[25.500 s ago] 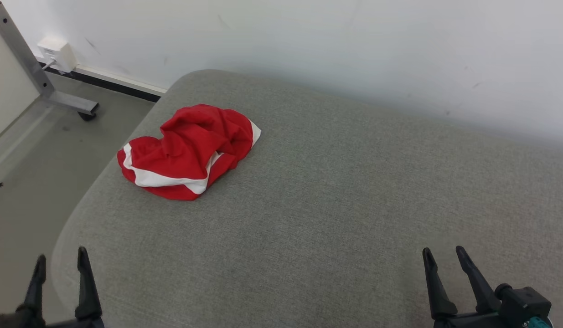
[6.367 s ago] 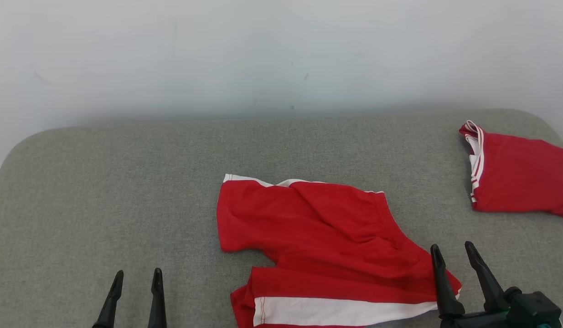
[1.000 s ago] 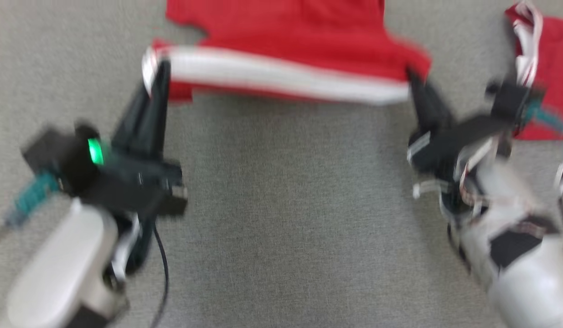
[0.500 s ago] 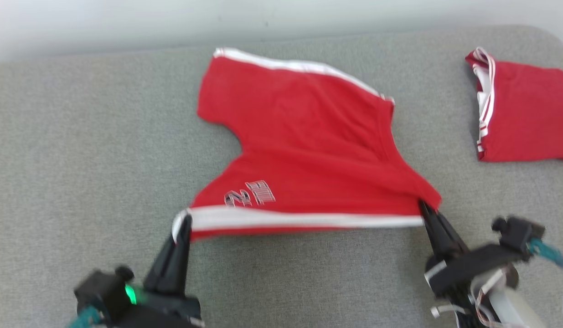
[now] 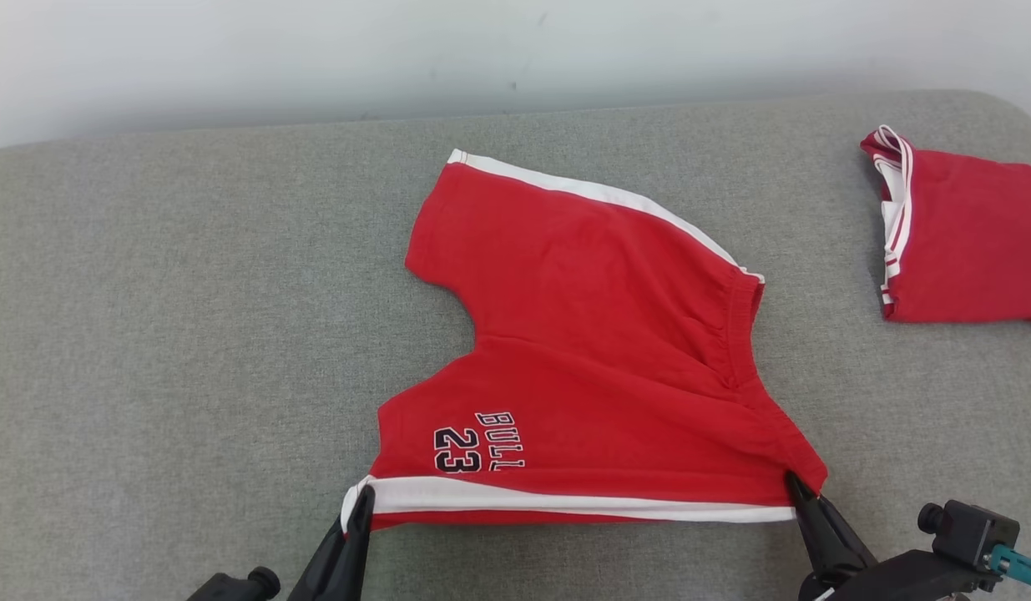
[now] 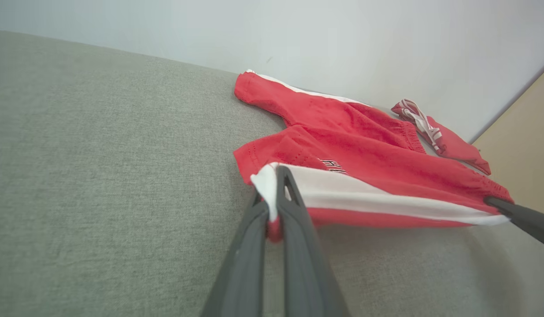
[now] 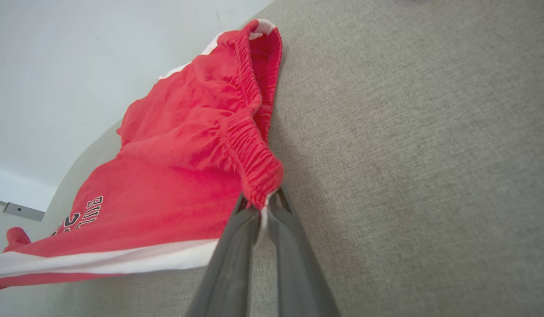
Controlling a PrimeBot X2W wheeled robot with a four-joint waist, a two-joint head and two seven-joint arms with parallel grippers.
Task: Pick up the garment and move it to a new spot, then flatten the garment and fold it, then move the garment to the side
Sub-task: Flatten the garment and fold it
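Observation:
The garment is a pair of red shorts with white side stripes and black "BULLS 23" print, spread on the grey cushion. Its near edge is stretched taut between my two grippers. My left gripper is shut on the hem corner at the white stripe. My right gripper is shut on the waistband corner. The far leg lies flat toward the wall. In the left wrist view the right gripper's dark finger enters from the right.
A second red garment with white trim lies folded at the far right of the cushion. A pale wall runs along the cushion's back edge. A tan panel stands at the right.
The head camera tilted up, so the whole picture shifted. Both grippers have drawn the shorts' near edge toward me, and the shorts now lie more spread out.

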